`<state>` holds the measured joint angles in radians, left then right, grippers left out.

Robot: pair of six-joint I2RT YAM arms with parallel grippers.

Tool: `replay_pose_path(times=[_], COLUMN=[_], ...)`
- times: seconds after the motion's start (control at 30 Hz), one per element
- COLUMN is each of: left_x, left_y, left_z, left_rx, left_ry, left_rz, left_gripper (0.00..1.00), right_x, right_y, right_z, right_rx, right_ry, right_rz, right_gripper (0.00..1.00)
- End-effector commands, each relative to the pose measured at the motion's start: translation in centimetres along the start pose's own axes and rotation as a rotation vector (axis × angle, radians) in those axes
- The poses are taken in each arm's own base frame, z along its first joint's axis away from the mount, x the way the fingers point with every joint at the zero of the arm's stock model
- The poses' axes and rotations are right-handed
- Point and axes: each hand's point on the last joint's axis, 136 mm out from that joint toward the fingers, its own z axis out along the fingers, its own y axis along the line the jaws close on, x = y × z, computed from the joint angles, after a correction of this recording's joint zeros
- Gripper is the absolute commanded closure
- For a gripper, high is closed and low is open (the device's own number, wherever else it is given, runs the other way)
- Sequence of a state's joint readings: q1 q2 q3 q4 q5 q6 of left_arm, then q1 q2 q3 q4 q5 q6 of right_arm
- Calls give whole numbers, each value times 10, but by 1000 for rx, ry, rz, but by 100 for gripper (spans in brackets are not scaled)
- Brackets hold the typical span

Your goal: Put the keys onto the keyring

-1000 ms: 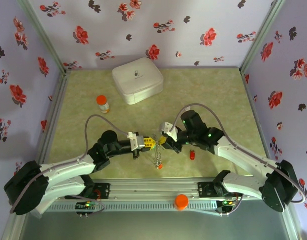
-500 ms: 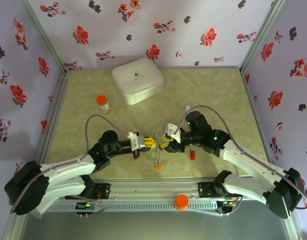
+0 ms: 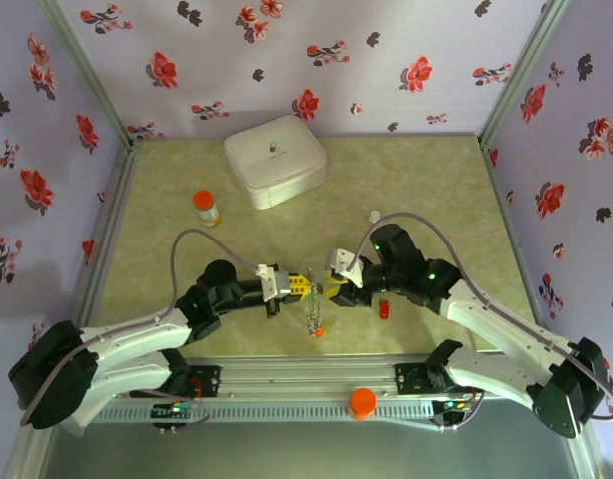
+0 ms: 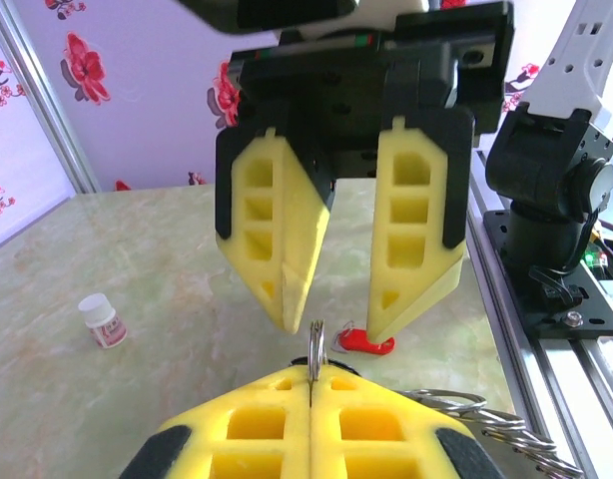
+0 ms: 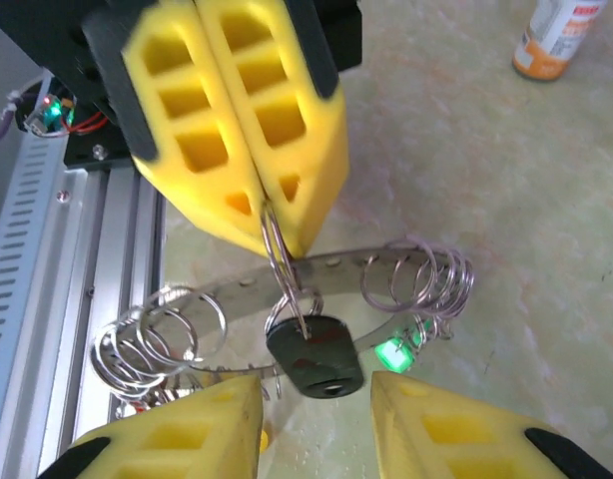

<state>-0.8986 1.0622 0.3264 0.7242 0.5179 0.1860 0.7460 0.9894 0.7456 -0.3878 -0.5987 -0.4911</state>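
Left gripper [image 5: 259, 215] pinches the keyring [image 5: 279, 261] in mid-air, a black key [image 5: 314, 359] dangling beneath; the right gripper [image 4: 336, 324], jaws spread just beside it, may nudge that thin wire out of the narrow pinch.

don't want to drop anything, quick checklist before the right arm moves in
1. Left gripper shut on keyring: ok.
2. Right gripper jaws open: ok.
3. Black key hanging from keyring: ok.
4. Right gripper facing the held loop: ok.
5. Red key on keyring: not ok, lies on the table.
6. Loop's split spread open: cannot tell.
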Motion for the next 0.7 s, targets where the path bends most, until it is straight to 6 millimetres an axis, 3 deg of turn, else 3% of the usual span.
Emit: replay_pose_path(times=[0.0,0.2,0.53,0.67], left_x=[-29,-31,-29,-45], left_y=[2,2,2,3], left_z=[2,1,1,-2], left_rx=[7,6,6,-5], left_ry=[-80,-84,-84,-141], left_rz=[57,59,59,69], left_gripper=[100,100,100,100], right_x=[-23,-28,-26,-15], right_y=[2,2,2,-5], right_z=[-4,1,4,6], right_rx=[-21,-52,-72,-35], right_ry=[-83,-94,-66,0], right_rz=[-20,-7,4,1], right_gripper=[66,72,99,100])
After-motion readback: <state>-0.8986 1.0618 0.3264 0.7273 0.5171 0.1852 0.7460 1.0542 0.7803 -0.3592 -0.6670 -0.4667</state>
